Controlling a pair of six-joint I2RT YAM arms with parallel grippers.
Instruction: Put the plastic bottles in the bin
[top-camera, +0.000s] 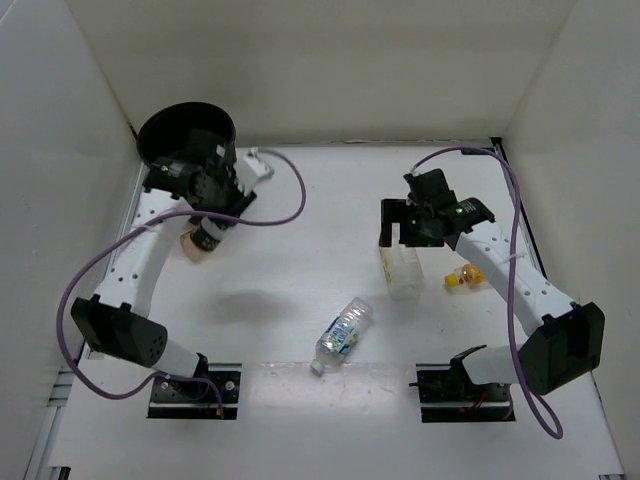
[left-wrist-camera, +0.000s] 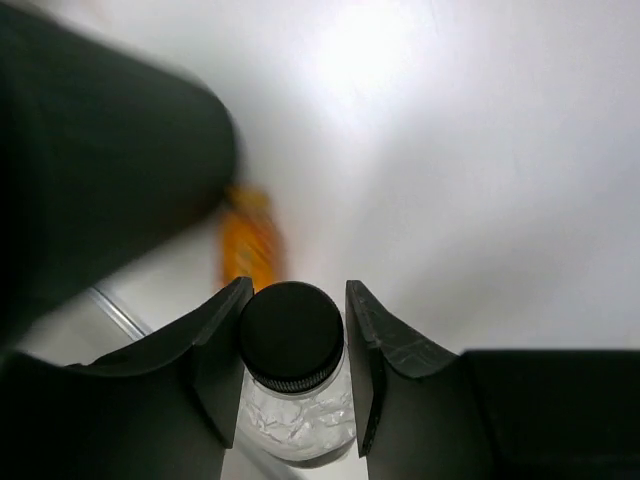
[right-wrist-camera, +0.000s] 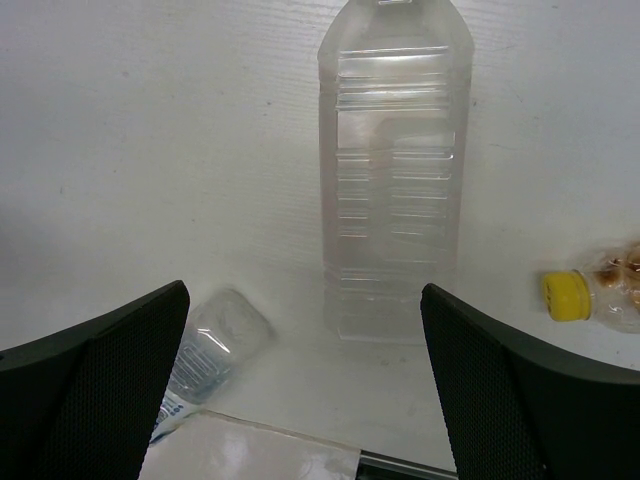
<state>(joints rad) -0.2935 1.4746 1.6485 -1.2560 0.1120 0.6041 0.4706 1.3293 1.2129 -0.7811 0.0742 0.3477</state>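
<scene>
The black bin (top-camera: 185, 130) stands at the far left corner. My left gripper (top-camera: 207, 222) is just in front of it, shut on a small clear bottle with a black cap (left-wrist-camera: 292, 335). The bin's dark wall (left-wrist-camera: 100, 170) is at the left of the left wrist view, with a blurred orange thing (left-wrist-camera: 248, 240) beyond the cap. My right gripper (top-camera: 405, 225) is open and empty (right-wrist-camera: 303, 300) over a tall clear square bottle (top-camera: 403, 270) (right-wrist-camera: 395, 180). A blue-green labelled bottle (top-camera: 343, 333) (right-wrist-camera: 210, 355) lies mid-table. A small yellow-capped bottle (top-camera: 465, 277) (right-wrist-camera: 590, 295) lies to the right.
White walls close in the table on the left, back and right. Purple cables (top-camera: 290, 205) loop from both arms. The small white part (top-camera: 256, 164) beside the bin is part of my left wrist. A glossy strip (top-camera: 330, 375) runs between the two arm bases.
</scene>
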